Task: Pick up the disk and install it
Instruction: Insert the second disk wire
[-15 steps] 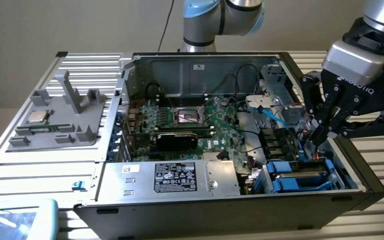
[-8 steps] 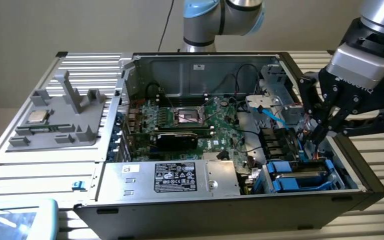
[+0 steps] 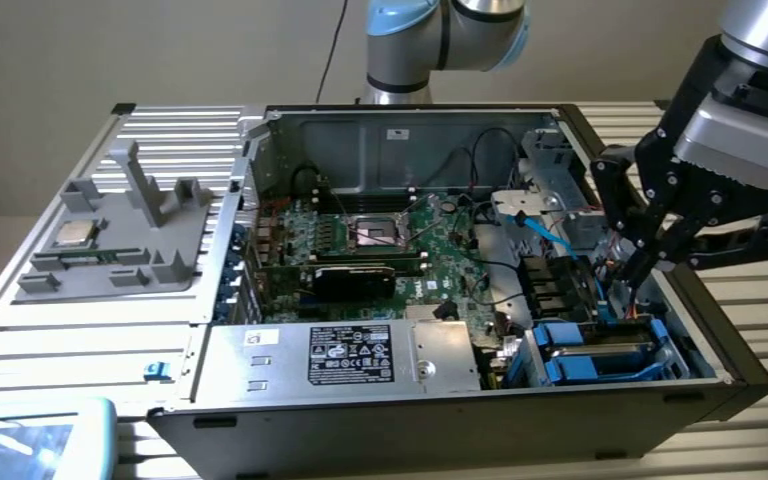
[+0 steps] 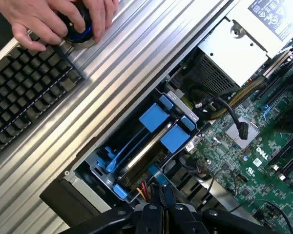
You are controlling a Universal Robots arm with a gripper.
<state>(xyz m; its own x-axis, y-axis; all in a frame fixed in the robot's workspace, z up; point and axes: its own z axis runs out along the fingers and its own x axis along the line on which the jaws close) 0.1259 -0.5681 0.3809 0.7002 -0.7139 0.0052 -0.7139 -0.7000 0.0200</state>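
A big open black computer case (image 3: 704, 385) lies on a ribbed silver metal table (image 3: 77, 330), and inside it is a green circuit board (image 3: 384, 250) with black wires and a silver box with a black label (image 3: 344, 355) near the front edge. On the exterior view's left, a grey plastic holder (image 3: 124, 235) sits on the table with a small square silver chip (image 3: 75, 235) on it. A black keyboard (image 4: 24, 92) lies beside the case, close to a round black knob with a blue ring (image 4: 78, 29).
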